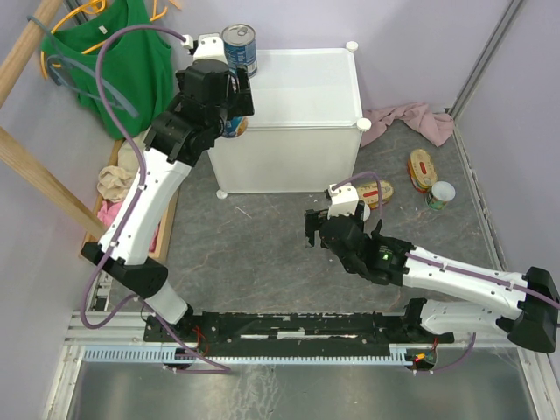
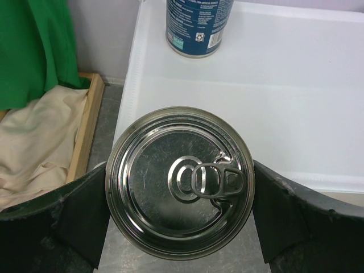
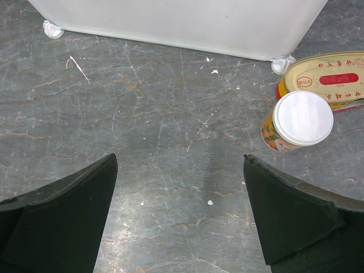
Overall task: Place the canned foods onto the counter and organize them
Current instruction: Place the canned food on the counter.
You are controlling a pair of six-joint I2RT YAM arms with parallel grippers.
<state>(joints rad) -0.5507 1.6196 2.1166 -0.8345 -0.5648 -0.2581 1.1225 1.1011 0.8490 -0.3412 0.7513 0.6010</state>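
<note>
1. One tall blue-label can (image 2: pixel 179 187) sits clamped in the left gripper (image 2: pixel 180 170). The jaws stand wide only because they press the can's sides, one on the left and one on the right. Its pull-ring lid faces straight up at the wrist camera, so its long axis is upright.
2. The can hangs at the near-left corner of the white cabinet bench (image 2: pixel 273 102), overlapping the front edge. The flat top spreads toward the upper right of the left wrist frame, so I judge the can has to travel inward that way. Whether its base is above the top surface I cannot tell.
3. One matching can (image 1: pixel 238 45) already stands upright at the back-left corner of the bench, with bare top between it and the held can.
4. Over the grey marbled surface (image 3: pixel 170 102) in front of the bench, the right gripper (image 3: pixel 180 165) has its jaws spread fully and holds nothing.
5. Near the right-hand jaw, toward the upper right of the right wrist frame, a small white-topped can (image 3: pixel 301 119) stands upright. It is just beside a gold oval tin (image 3: pixel 327 77), which lies flat with its long axis across the frame. The right arm is plainly the nearer one.
6. Further right in the overhead view lie a second oval tin (image 1: pixel 423 169) and a second small can (image 1: pixel 441 194), well apart from the bench.
</note>
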